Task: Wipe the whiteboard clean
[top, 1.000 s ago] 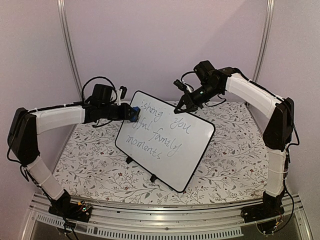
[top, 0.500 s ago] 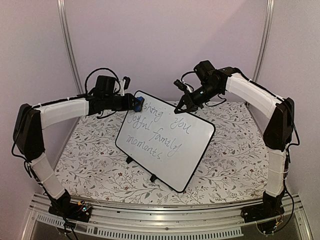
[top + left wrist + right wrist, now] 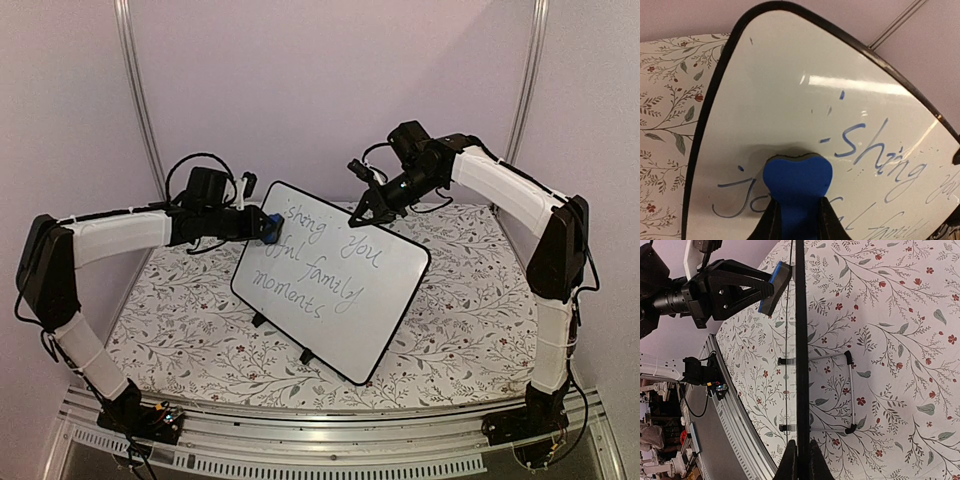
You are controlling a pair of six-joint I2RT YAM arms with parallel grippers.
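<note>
Lilac walls (image 3: 330, 80) behind; floral-cloth table (image 3: 450, 330). Whiteboard (image 3: 345, 320) propped tilted at table centre, most handwriting (image 3: 320, 275) still there. Left arm reaches level from left edge; right arm arches over from right edge. Right end effector (image 3: 358, 213) pinched tight on board's top edge, steadying. Left end effector (image 3: 262, 226) barely parted, clamping blue eraser (image 3: 271, 226) against board's upper left corner. Eraser swept up, now back down; one more letter gone. Wiping barely begun.

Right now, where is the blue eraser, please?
In the top view, the blue eraser is left of centre, held by the left gripper against the upper-left part of the whiteboard.
</note>
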